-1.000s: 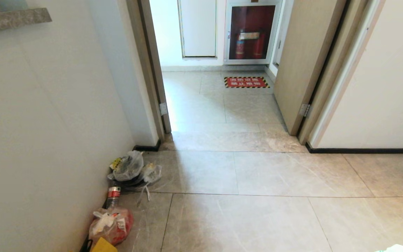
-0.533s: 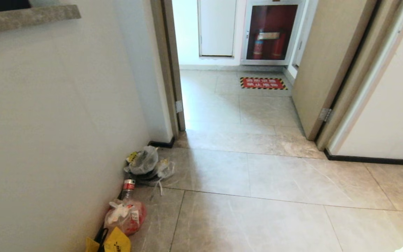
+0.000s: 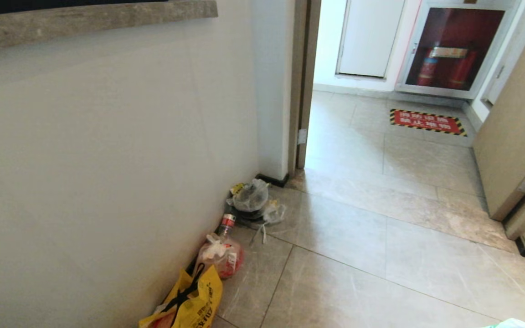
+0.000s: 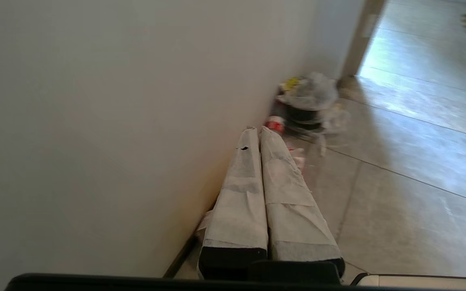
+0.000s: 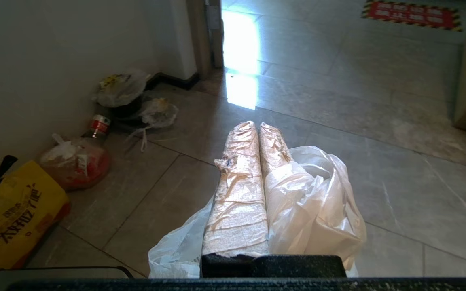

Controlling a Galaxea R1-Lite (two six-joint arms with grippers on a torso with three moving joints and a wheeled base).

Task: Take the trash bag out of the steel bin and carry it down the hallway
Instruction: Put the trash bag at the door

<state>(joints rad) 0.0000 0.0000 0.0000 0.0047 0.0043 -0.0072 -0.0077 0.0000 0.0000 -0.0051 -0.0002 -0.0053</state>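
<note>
Around the right gripper (image 5: 257,126), whose two wrapped fingers are pressed together, hangs the trash bag (image 5: 314,202): thin, crinkled, translucent white plastic, bunched against both sides of the fingers and drooping below them, with its film apparently caught between them, though the pinch point itself is hidden. One corner of that bag shows at the lower edge of the head view (image 3: 511,323). Ahead of this gripper and off to its left, along the white wall (image 3: 107,159), lies a row of rubbish on the floor (image 3: 381,255): one yellow shopping bag (image 5: 12,212) with black handles nearest, then one knotted clear bag with red contents (image 5: 75,161), one bottle with a red label (image 5: 99,127) just beyond it, and farthest a cluster of clear plastic wrappings (image 5: 121,89) heaped over something dark; whether that is the steel bin cannot be told. Straight ahead the hallway (image 3: 408,150) runs on through an open doorway (image 3: 308,86), its glossy grey-beige tiles carrying one red floor sign with a yellow-and-black striped border (image 3: 428,121), and behind that one glazed cabinet (image 3: 454,48) holding two red fire extinguishers. The left gripper (image 4: 257,131) also has its two wrapped fingers closed against each other, with nothing between them, close beside the wall and pointing toward the same rubbish row.
</note>
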